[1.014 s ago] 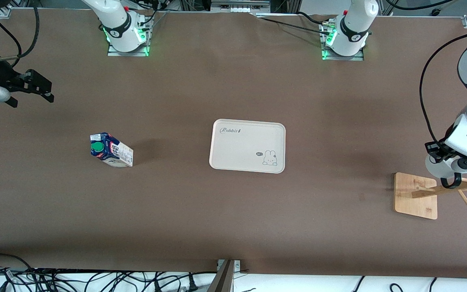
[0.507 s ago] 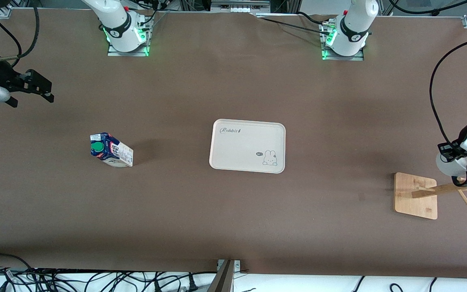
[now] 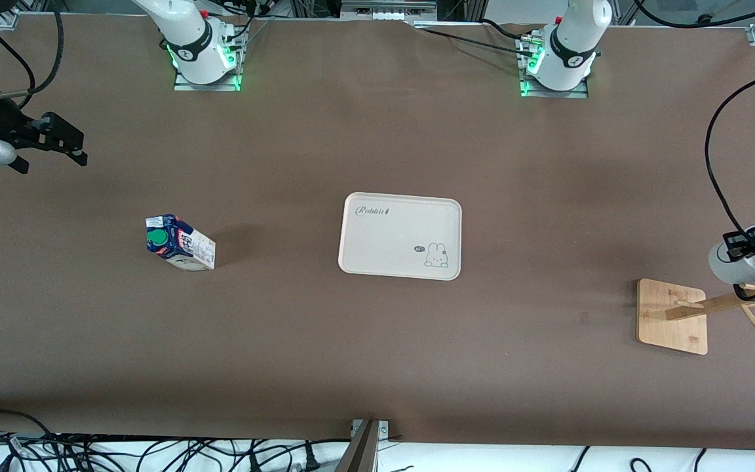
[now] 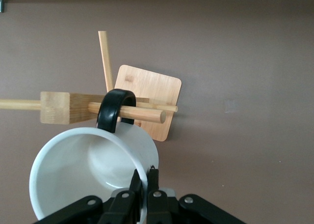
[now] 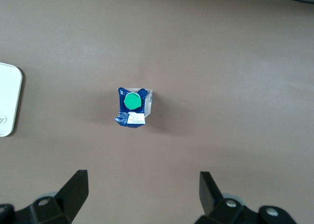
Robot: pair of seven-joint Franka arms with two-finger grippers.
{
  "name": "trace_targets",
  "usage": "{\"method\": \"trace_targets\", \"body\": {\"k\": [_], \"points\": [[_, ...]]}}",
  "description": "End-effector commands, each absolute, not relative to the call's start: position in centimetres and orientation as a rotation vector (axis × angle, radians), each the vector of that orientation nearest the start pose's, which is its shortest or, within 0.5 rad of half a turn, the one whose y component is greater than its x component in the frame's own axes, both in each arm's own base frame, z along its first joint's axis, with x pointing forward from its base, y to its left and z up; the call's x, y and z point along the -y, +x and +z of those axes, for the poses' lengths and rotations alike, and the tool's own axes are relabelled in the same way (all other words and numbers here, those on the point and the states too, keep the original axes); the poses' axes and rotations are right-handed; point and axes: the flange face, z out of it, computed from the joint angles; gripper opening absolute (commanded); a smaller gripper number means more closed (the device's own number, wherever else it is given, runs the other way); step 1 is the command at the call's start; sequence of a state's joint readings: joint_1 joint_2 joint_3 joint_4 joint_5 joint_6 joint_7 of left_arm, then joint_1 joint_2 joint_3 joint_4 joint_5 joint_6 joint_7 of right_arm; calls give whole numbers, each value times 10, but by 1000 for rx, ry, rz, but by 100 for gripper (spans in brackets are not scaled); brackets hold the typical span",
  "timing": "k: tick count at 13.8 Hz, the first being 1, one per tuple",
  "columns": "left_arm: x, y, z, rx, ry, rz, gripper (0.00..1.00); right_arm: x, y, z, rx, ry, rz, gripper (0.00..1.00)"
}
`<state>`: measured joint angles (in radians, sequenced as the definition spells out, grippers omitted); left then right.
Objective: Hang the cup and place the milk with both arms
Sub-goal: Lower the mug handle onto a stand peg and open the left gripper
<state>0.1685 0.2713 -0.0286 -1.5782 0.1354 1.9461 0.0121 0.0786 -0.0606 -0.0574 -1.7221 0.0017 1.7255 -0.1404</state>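
Right now the left gripper (image 4: 144, 192) pinches the white wall of the cup (image 4: 91, 167) between its closed fingers, up over the wooden rack (image 3: 698, 313) at the left arm's end of the table (image 3: 377, 367). The cup's black loop handle (image 4: 115, 108) is threaded onto one of the rack's pegs (image 4: 142, 114), and the wrist view looks straight into the cup's open mouth. The rack's square base (image 4: 147, 98) sits flat on the table with the post rising from it and more pegs sticking out at angles.

Over at the right arm's end, the right gripper (image 5: 142, 194) hangs above bare table with its fingers spread wide, holding nothing, the arm waiting. The milk (image 3: 179, 242) stands upright on the table well apart from it, green cap (image 5: 132, 101) on top; a white label is there but its print is too small to read.

Between milk and rack lies a cream tray (image 3: 400, 196), marked "Rabbit" in one corner with a small bunny drawing (image 3: 437, 255) in another.
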Motion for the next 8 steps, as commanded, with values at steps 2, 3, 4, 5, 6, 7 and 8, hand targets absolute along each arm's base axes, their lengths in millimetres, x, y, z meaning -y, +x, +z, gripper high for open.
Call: {"method": "trace_targets", "body": {"k": [2,3,4,5,6,7,8], "points": [[-102,652,486,100,-3034,-110,0,-11,549,604,237,-3147,-98,100],[-106,652,485,110,-3034,-107,0,-10,549,604,234,-3146,-98,100],[-108,652,484,111,-3033,-105,0,-10,548,605,234,-3146,-100,100],[-108,652,484,108,-3031,-104,0,-10,549,604,234,-3146,-98,100],[-109,653,485,111,-3032,-109,0,-10,549,604,235,-3147,-98,100],[-112,654,485,119,-3031,-113,0,-10,549,604,234,-3146,-98,100],[-112,655,487,110,-3031,-117,16,-10,549,604,237,-3146,-98,100]]}}
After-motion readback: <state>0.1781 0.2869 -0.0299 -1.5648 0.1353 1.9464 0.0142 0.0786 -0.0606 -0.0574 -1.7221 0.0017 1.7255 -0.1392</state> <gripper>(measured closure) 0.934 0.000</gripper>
